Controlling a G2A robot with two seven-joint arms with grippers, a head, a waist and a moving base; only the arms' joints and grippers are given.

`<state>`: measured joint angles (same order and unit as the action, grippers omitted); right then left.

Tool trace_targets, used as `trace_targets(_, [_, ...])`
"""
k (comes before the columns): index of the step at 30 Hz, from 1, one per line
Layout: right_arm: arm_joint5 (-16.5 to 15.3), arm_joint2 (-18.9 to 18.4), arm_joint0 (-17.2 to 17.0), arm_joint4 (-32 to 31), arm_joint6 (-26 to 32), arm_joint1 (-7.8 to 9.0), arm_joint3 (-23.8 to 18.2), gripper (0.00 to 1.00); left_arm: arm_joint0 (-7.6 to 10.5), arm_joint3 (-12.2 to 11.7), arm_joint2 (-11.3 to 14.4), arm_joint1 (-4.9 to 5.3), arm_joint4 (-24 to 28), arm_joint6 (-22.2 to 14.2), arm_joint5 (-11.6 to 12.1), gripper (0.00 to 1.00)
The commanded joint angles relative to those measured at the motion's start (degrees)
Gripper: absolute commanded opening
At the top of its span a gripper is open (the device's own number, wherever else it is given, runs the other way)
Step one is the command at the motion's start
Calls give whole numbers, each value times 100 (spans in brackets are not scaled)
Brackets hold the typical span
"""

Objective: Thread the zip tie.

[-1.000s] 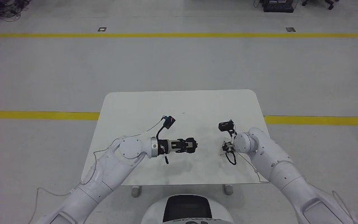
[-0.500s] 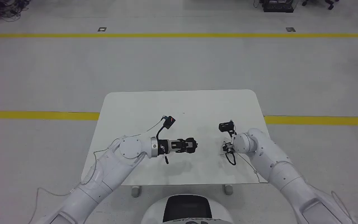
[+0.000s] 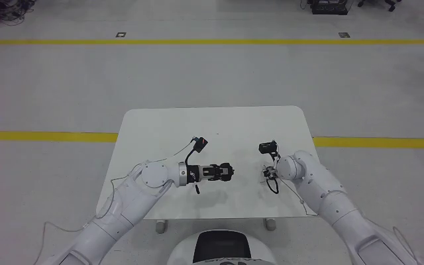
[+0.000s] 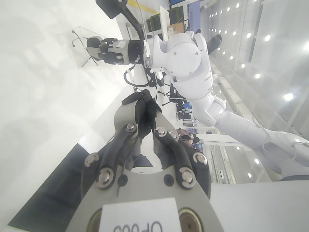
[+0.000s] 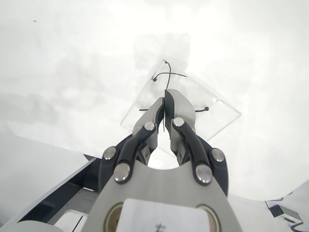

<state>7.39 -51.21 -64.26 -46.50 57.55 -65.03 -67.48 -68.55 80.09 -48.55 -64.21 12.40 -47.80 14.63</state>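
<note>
Right hand (image 5: pixel 165 98): pinched shut on a thin black zip tie (image 5: pixel 168 77), above a clear plate (image 5: pixel 218 118).
Zip tie: ran on beyond the grip and looped over the plate.
Left hand (image 4: pixel 144 105): closed all the way, well apart from the plate.

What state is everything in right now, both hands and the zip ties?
right hand: shut on the held zip tie
held zip tie: pinched, unthreaded, end sticking out beyond the hand
left hand: shut
loose zip ties: lying unthreaded on the clear plate
</note>
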Motion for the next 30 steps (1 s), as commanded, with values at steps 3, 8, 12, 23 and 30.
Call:
trace_targets(3, [-142,-379,-199,141,95,115,-415,0,0,0,0,0,0,0,0,0])
trace_targets(8, [-314,-995,-603,398,143,284,-1025,0,0,0,0,0,0,0,0,0])
trace_targets(12, [-509,-1520,-994,911,-76,380,-1486,0,0,0,0,0,0,0,0,0])
trace_targets(23, [-683,-1764,-1181,1564,-412,380,-1525,0,0,0,0,0,0,0,0,0])
trace_targets(30, [-1947,-2675,-2017,2673,-1498,485,-1851,0,0,0,0,0,0,0,0,0])
